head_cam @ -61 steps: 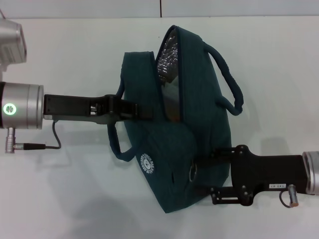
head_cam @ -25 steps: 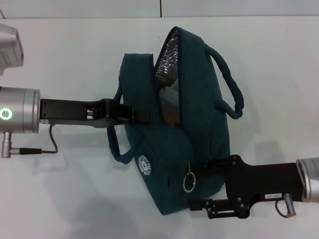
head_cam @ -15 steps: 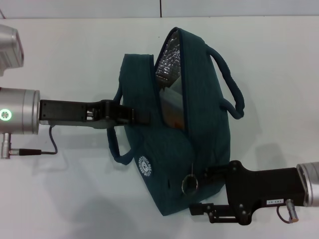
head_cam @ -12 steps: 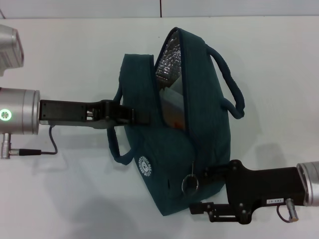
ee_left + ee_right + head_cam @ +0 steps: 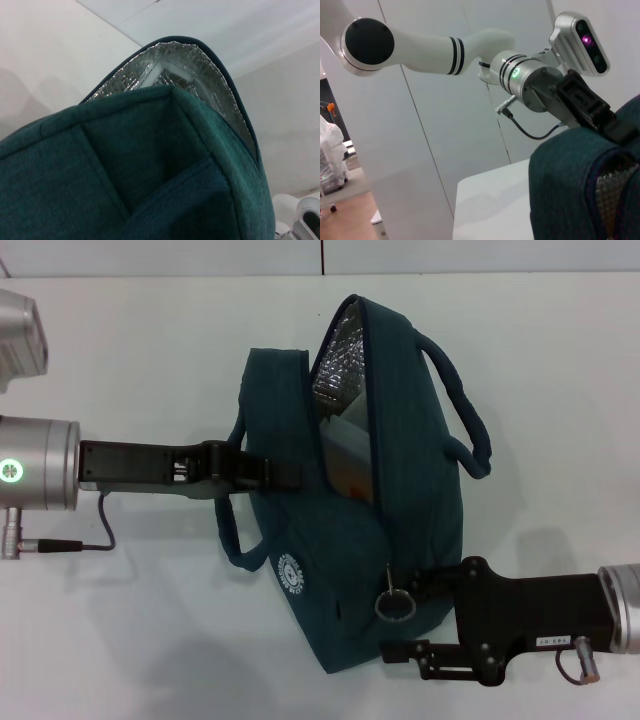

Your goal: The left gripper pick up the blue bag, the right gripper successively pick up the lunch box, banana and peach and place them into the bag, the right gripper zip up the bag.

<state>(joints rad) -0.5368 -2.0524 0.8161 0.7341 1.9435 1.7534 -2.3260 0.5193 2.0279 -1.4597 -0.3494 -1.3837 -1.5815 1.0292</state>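
The blue bag [image 5: 350, 530] lies in the middle of the white table with its mouth open, silver lining [image 5: 338, 360] showing. Inside, a pale lunch box [image 5: 345, 445] with an orange patch shows; banana and peach are hidden. My left gripper [image 5: 275, 473] is shut on the bag's left wall beside a handle. My right gripper [image 5: 405, 612] stands open at the bag's near right corner, its fingers on either side of the metal zip ring [image 5: 394, 605]. The left wrist view shows bag cloth [image 5: 125, 190] and the open silver-lined mouth. In the right wrist view the bag [image 5: 570, 175] shows with the left arm [image 5: 530, 80] behind it.
The bag's two padded handles stick out, one [image 5: 462, 400] to the right and one [image 5: 232, 535] to the left below my left gripper. Bare white table [image 5: 150, 640] lies around the bag. A wall stands beyond the table's far edge [image 5: 480, 274].
My right gripper has moved a little toward the near edge. The zip ring has come off the bag's side and shifted right. The left gripper keeps its hold.
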